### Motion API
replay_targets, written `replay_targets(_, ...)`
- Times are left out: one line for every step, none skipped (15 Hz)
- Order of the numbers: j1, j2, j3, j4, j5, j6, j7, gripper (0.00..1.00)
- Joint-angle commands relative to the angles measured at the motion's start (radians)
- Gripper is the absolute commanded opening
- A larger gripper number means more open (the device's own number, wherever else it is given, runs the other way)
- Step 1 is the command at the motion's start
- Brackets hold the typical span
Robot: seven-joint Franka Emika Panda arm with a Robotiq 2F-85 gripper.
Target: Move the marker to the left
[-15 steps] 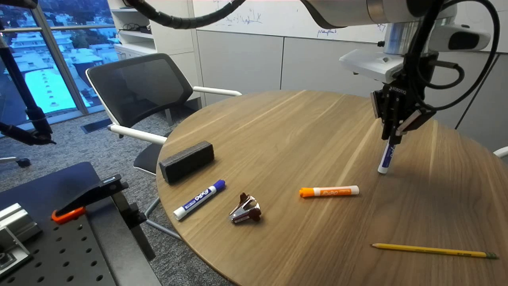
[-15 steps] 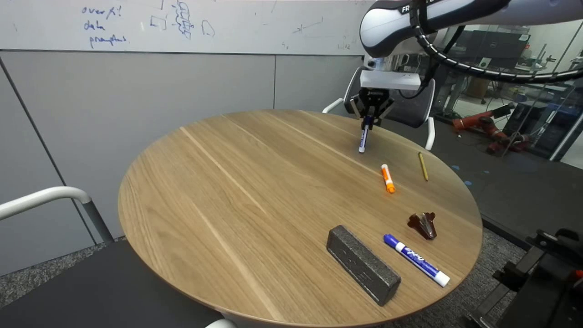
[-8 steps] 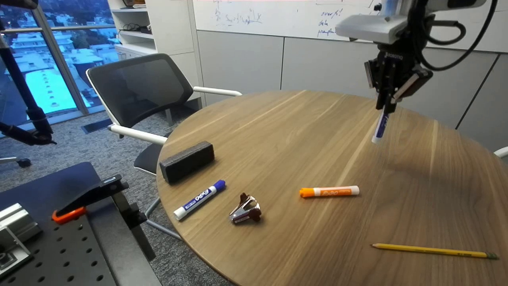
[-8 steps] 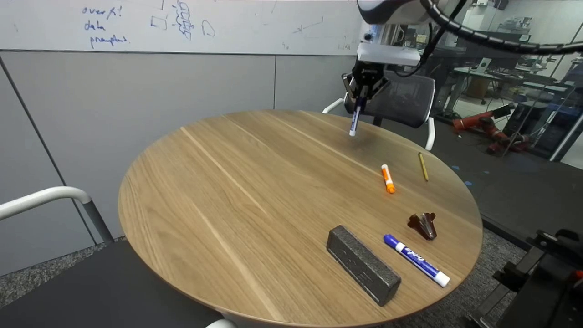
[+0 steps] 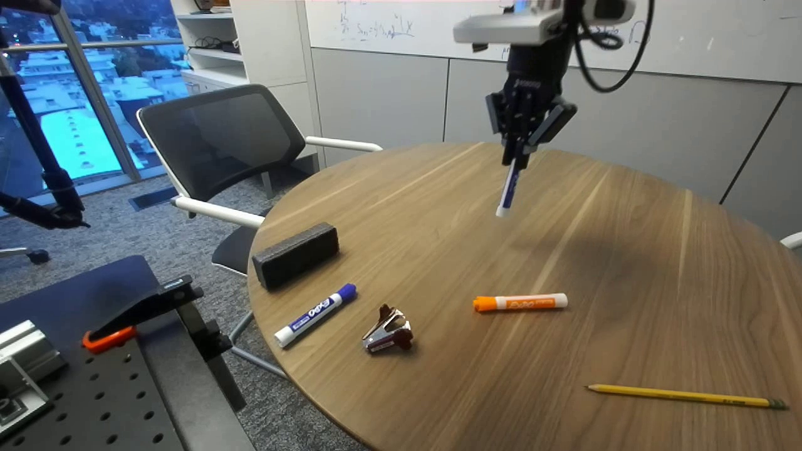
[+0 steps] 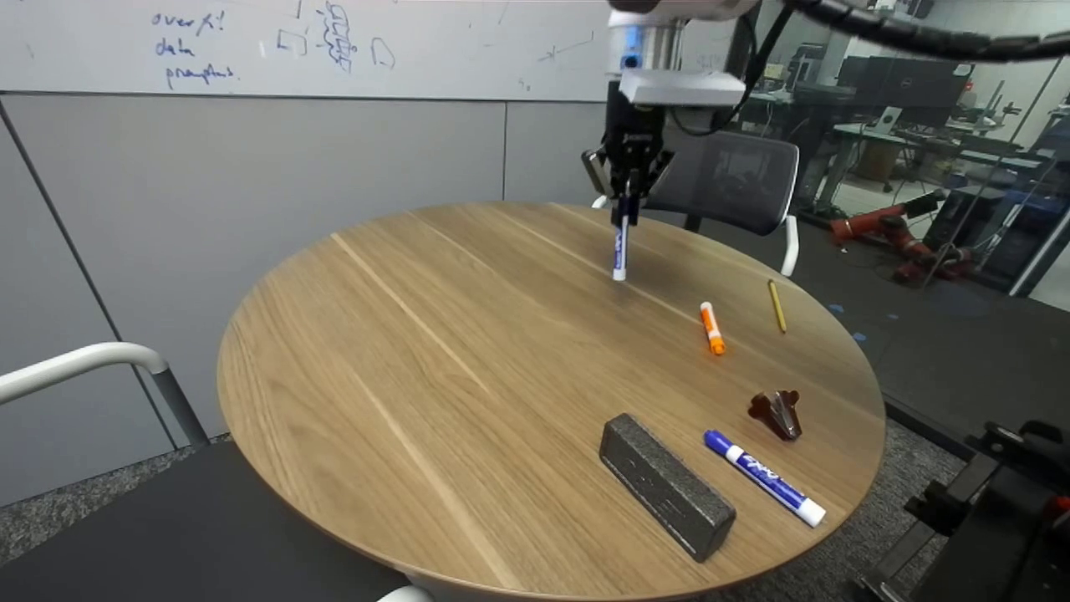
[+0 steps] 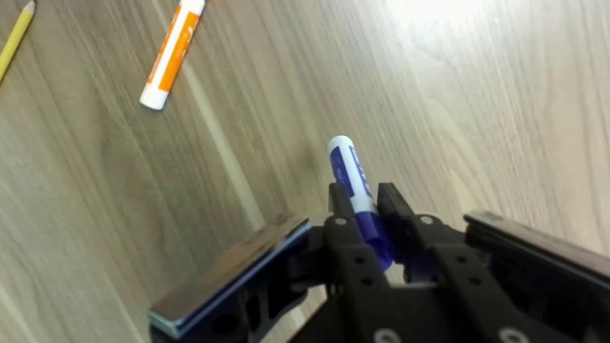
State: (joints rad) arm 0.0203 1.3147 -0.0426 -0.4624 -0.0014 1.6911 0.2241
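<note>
Round wooden table (image 5: 520, 263), black gripper (image 5: 515, 163) over its twelve-o'clock side in an exterior view, fingers (image 7: 340, 202) parted only by the marker (image 7: 362, 202) they clamp at its blue-purple capped end, white end toward eleven o'clock in the wrist view

Whiteboard (image 6: 284, 71) reads "data", orange marker (image 5: 520, 302) and blue marker (image 5: 315, 315) "EXPO"

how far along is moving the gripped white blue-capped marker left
Done: the black gripper is shut on the slim white, blue-capped marker. In hand: it hangs above the round wooden table, white end down. Left, probably: setting it down leftward and releasing; neither shown yet.
</note>
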Motion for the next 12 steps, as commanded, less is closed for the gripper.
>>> replay_targets(0.069, 0.095, -0.016, 0.041, -0.049, 0.023, -0.021, 0.05)
replay_targets(0.091, 0.11, -0.017, 0.03, -0.059, 0.044, -0.017, 0.05)
replay_targets(0.109, 0.13, -0.016, 0.032, -0.067, 0.067, -0.014, 0.05)
replay_targets(0.126, 0.145, -0.016, 0.036, -0.074, 0.08, -0.011, 0.05)
replay_targets(0.138, 0.158, -0.014, 0.04, -0.077, 0.093, -0.009, 0.05)
replay_targets(0.149, 0.165, -0.014, 0.038, -0.08, 0.104, -0.009, 0.05)
replay_targets(0.153, 0.171, -0.013, 0.039, -0.081, 0.114, -0.01, 0.05)
replay_targets(0.157, 0.173, -0.013, 0.038, -0.083, 0.125, -0.012, 0.05)
replay_targets(0.159, 0.171, -0.013, 0.038, -0.083, 0.124, -0.015, 0.05)
replay_targets(0.16, 0.168, -0.012, 0.04, -0.084, 0.129, -0.016, 0.05)
replay_targets(0.157, 0.151, -0.009, 0.029, -0.08, 0.132, -0.02, 0.05)
replay_targets(0.153, 0.132, -0.006, 0.012, -0.077, 0.138, -0.023, 0.05)
